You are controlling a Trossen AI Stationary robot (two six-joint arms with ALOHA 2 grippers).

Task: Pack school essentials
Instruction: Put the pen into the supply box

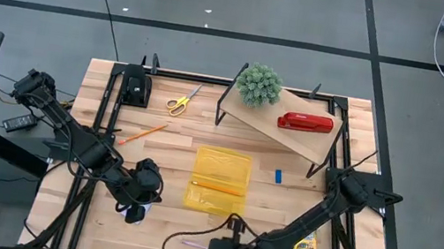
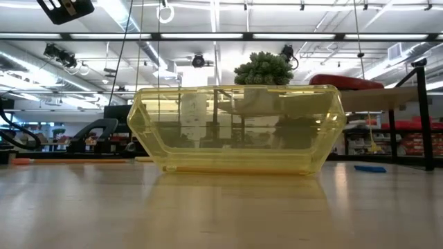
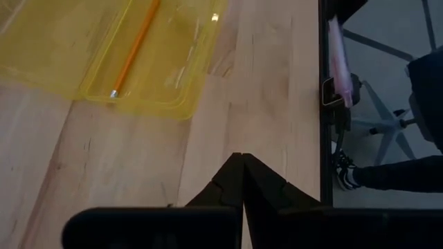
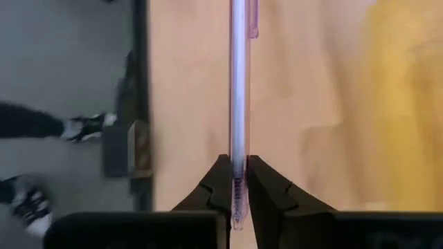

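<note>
Two fingers of my right gripper pinch the thin pink pen near the table's front edge. My left gripper is squeezed tight with nothing in it, beside the yellow box. One orange pencil lies inside that box. Another orange pencil, the scissors, blue eraser and crayon box lie on the table.

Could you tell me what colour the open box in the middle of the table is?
The box is see-through yellow, clearest in the low view.
</note>
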